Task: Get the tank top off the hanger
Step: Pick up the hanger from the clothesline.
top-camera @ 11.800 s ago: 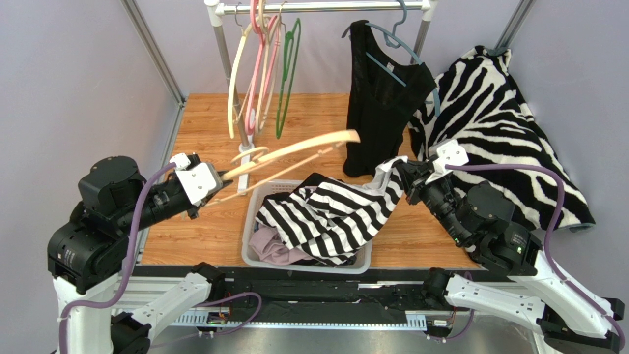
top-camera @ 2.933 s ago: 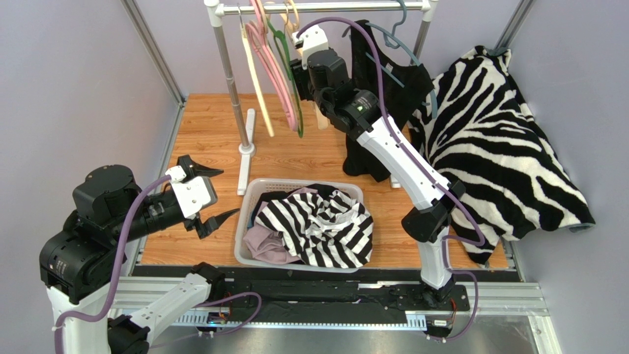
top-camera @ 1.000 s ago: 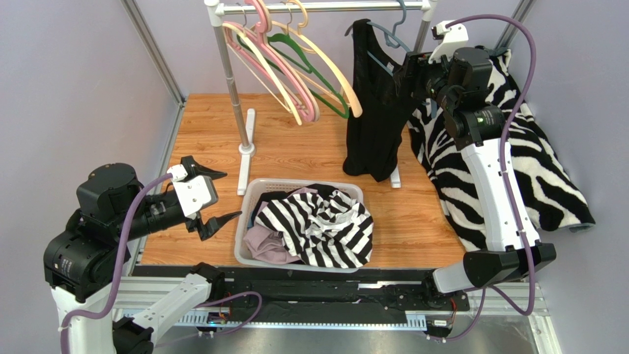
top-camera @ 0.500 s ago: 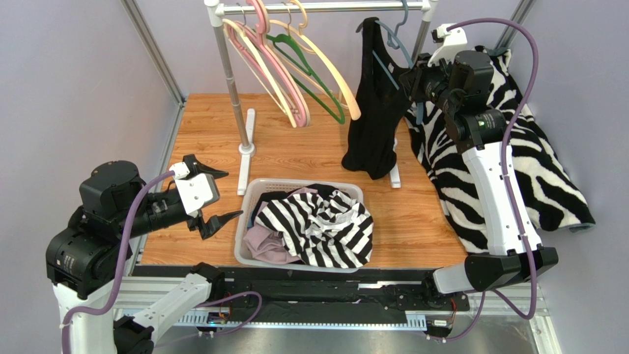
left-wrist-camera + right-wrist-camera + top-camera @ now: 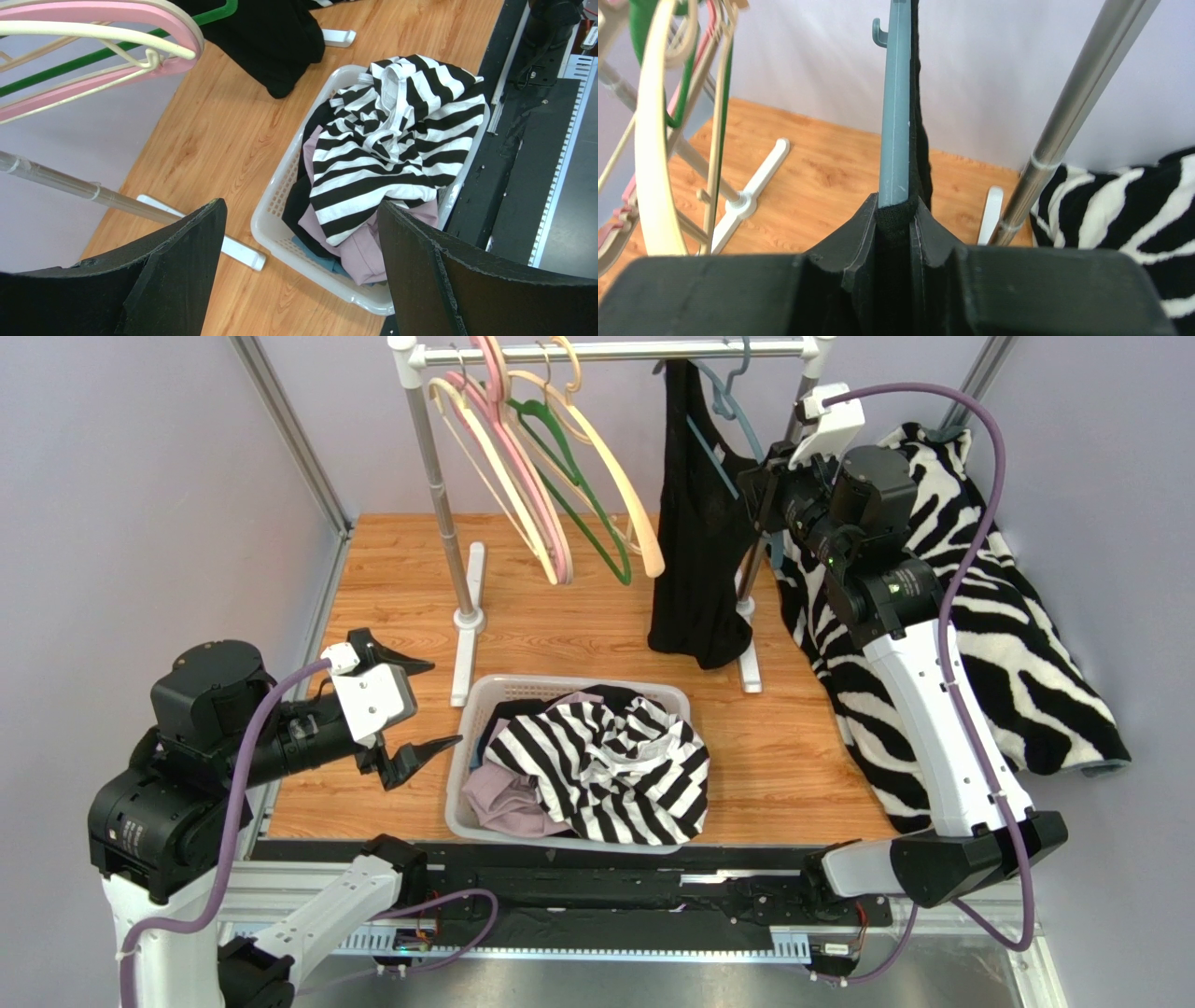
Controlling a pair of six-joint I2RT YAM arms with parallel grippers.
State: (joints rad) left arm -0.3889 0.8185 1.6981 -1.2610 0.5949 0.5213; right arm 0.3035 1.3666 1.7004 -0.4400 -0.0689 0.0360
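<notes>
Right gripper [image 5: 895, 210], open a second ago, is now clamped on the hanger [image 5: 894, 105] just ahead, with top [image 5: 697, 546] fabric pinched in; stripping can be begun. Left gripper [image 5: 300, 210] is held open.

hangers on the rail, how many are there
5. Four empty ones are bunched left of centre on the rail: a cream hanger, a pink hanger, a green hanger and a second cream hanger. A blue-grey hanger carries the black tank top. Overlap may hide another.

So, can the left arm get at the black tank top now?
Probably, at the hem: the open left hand faces the tank top across the tabletop, empty hangers hanging off to one side.
</notes>
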